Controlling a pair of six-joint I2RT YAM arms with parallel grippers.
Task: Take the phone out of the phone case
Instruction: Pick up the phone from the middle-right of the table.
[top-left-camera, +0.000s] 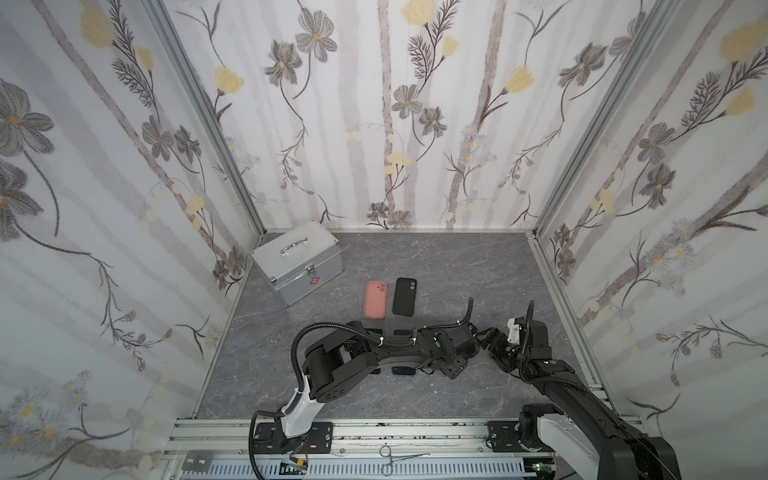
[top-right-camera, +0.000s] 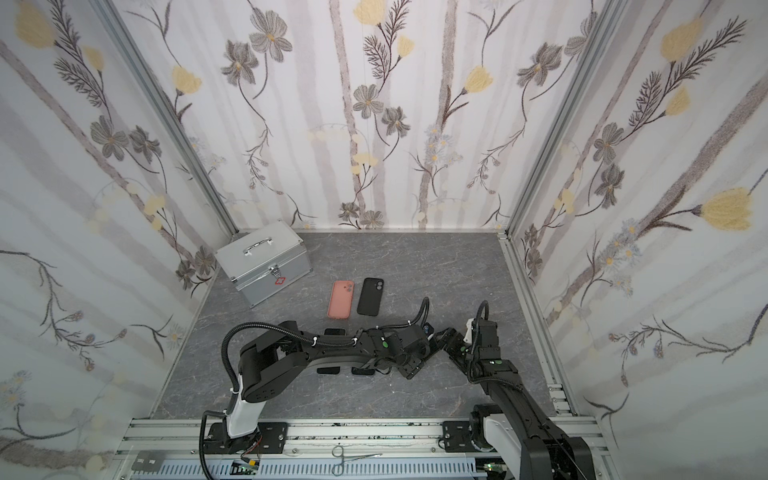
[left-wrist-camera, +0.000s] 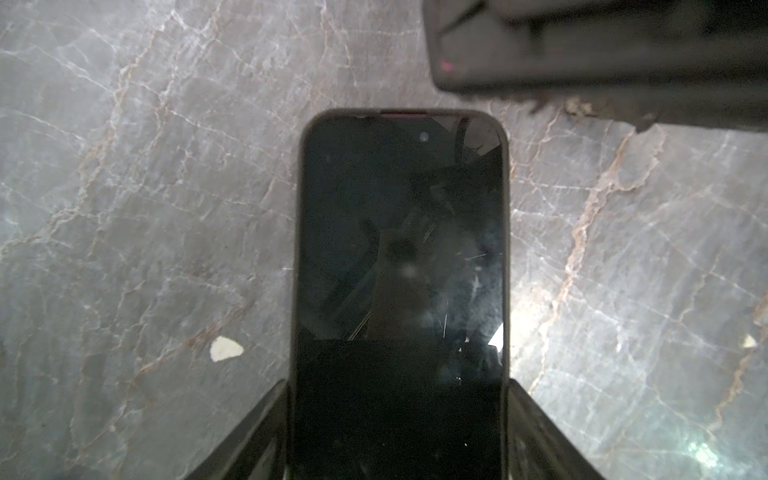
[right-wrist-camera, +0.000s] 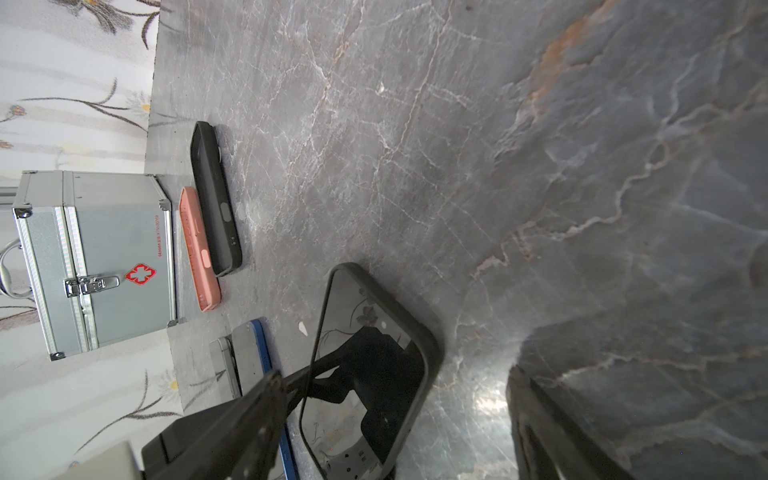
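- your phone (left-wrist-camera: 399, 228) lies screen up on the table (left-wrist-camera: 145, 208), seated in its dark case (left-wrist-camera: 297, 249), in the near half under the left wrist
- your left gripper (left-wrist-camera: 398, 382) straddles one end of it, a finger (left-wrist-camera: 257, 432) along each long side; you cannot tell whether they press on the case or only flank it
- your right gripper (right-wrist-camera: 395, 372) hangs open by the far end, holding nothing
- in both top views the left arm (top-left-camera: 399, 353) hides the phone
- a pink case (top-left-camera: 375, 299) and a black case (top-left-camera: 404, 296) lie side by side further back, a metal box (top-left-camera: 297, 259) at the back left
- two more phones (right-wrist-camera: 245, 353) lie beside the cased one
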